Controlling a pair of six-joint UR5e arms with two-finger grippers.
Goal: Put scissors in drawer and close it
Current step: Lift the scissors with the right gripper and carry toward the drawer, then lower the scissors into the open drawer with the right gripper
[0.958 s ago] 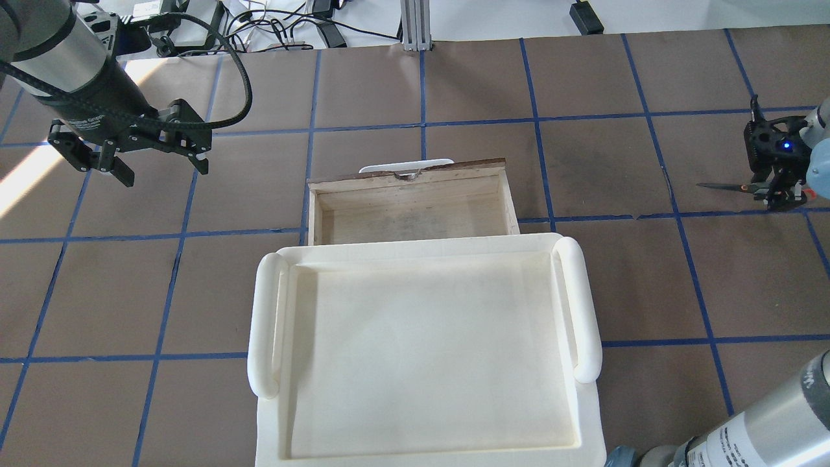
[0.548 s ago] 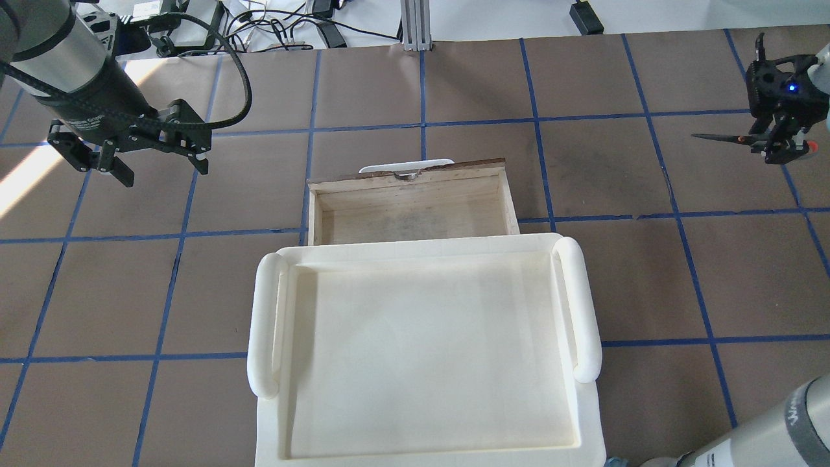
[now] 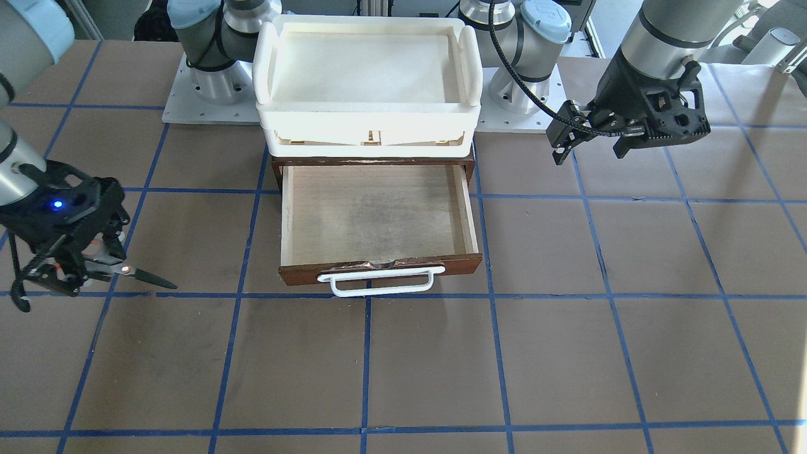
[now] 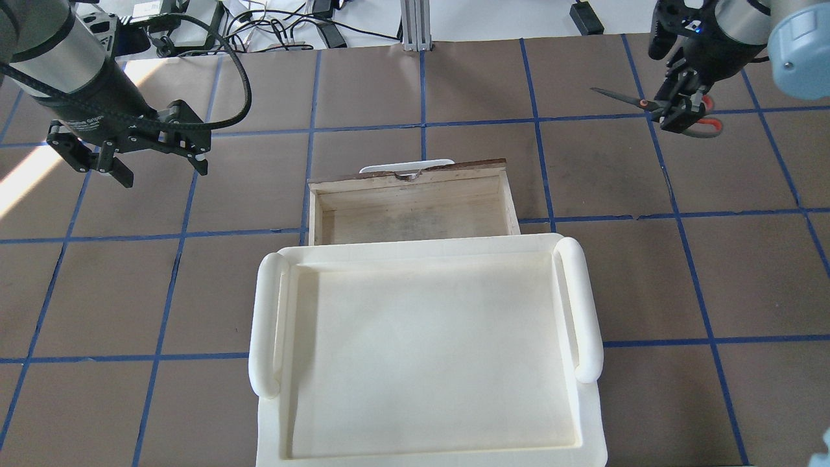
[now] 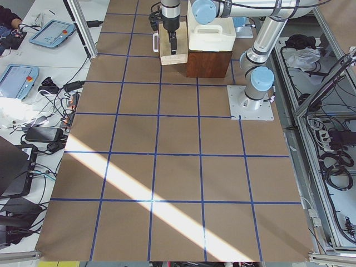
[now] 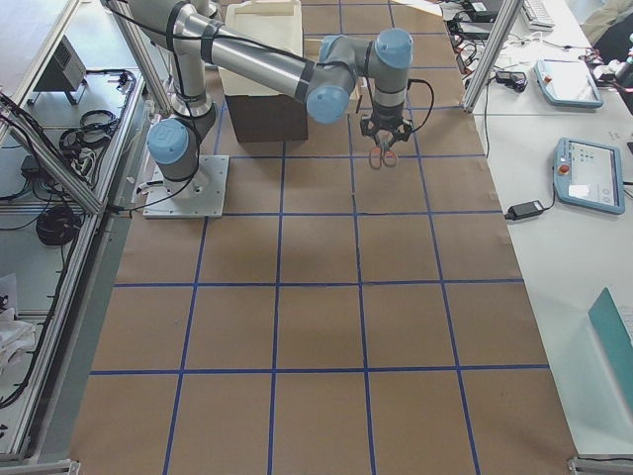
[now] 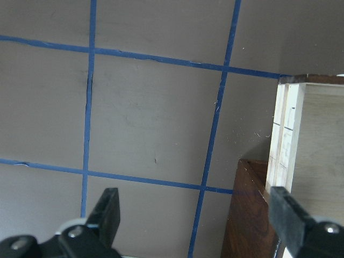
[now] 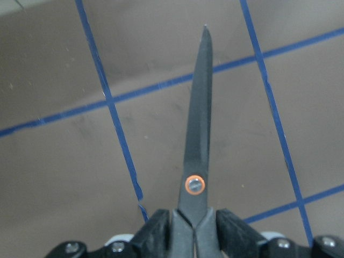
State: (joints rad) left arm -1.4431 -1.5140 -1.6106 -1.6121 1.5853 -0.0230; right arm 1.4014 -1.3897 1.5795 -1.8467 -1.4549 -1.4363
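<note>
Your right pincer (image 4: 675, 111) is pressed together on the scissors (image 4: 632, 99), pinching them just behind the pivot. The right wrist view shows its fingers (image 8: 156, 228) on either side of the shanks, with the dark blades closed and running straight out ahead. The scissors look to be held clear of the counter (image 4: 746, 272); how high, I cannot tell.

Take the overhead view as the clock face. The drawer (image 4: 415, 220) lies between 8 and 9 o'clock from that pincer, well apart from it. It is pulled out with its pale floor bare. The white bar handle (image 4: 406, 167) is on its 12 o'clock side, and the white tray (image 4: 415, 243) covers its 6 o'clock part.

The scissors' long axis runs roughly 3 to 9 o'clock, tips leading toward 9 and a touch toward 10. That is close to the drawer's own long side, so I judge you need little wrist turning. Carry them across, then lower over the open strip between the tray and the handle side.

Your left pincer (image 4: 162, 170) hangs near 9 o'clock of the drawer, spread wide and holding nothing. Both arms stand about equally far from the drawer. The right one has the load, and the left is free for the closing push.
</note>
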